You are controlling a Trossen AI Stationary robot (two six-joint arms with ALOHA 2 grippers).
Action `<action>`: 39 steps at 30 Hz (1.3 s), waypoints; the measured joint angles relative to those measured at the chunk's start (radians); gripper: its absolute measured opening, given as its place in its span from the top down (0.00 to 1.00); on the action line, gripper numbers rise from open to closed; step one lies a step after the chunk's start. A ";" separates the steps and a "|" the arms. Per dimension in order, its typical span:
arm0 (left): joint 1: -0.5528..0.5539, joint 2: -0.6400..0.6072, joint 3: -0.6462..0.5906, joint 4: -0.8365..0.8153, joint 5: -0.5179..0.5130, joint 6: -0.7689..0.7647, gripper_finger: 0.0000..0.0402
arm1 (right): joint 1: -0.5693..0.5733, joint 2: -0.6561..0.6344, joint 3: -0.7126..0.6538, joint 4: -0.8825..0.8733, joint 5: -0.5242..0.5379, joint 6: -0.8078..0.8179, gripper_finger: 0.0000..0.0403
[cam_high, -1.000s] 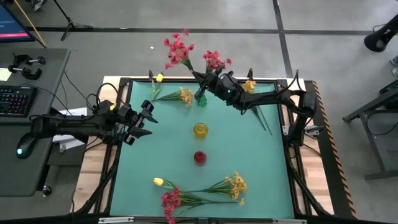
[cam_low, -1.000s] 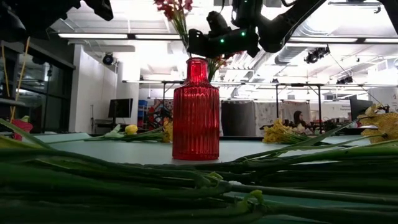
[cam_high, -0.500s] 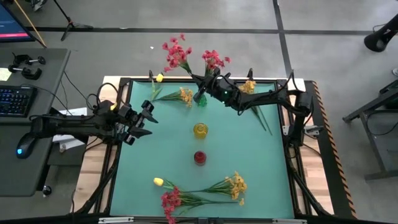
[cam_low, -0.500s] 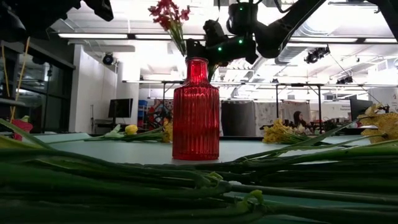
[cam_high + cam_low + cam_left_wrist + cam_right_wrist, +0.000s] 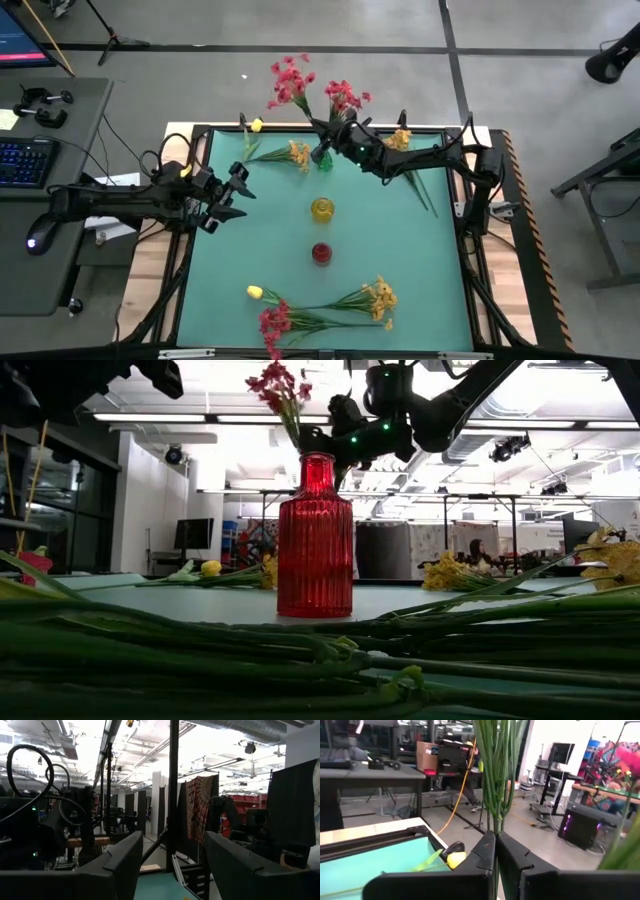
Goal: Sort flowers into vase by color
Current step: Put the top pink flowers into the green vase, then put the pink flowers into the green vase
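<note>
Currently the right gripper (image 5: 322, 139) sits clenched on the green stems of a pink-red flower bunch (image 5: 288, 84), right over the mouth of the green vase (image 5: 324, 160) at the far edge of the teal table (image 5: 270, 250). Blossoms fan up and away from the fingers (image 5: 485, 851); stems hang down between them, kept roughly upright, presumably so they drop into the neck. A second pink-red cluster (image 5: 345, 97) stands just beside the gripper. Nearer, in line: yellow vase (image 5: 321, 209), then red vase (image 5: 315, 540). Left gripper (image 5: 232, 195) waits well apart at the table's left side, fingers (image 5: 122, 862) spread, nothing between them. Unsorted bunches (image 5: 330, 305) lie along the near edge.
</note>
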State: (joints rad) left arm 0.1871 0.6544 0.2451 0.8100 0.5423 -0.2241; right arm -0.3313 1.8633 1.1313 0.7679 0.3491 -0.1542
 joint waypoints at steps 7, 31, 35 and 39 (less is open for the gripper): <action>0.000 0.000 0.000 -0.004 0.000 -0.007 0.50 | 0.022 0.000 0.000 -0.064 0.053 0.000 0.85; 0.000 0.000 0.000 -0.024 0.000 -0.009 0.50 | 0.131 -0.266 0.000 -0.808 0.062 0.164 0.39; 0.000 0.000 0.000 -0.025 -0.004 -0.009 0.50 | 0.157 -0.332 0.000 -0.968 -0.017 0.241 0.39; 0.000 0.000 0.000 -0.025 -0.005 -0.008 0.50 | 0.197 -0.387 0.000 -1.124 -0.112 0.331 0.39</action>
State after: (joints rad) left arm 0.1871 0.6544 0.2451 0.7853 0.5377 -0.2325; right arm -0.1346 1.4768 1.1313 -0.3558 0.2367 0.1768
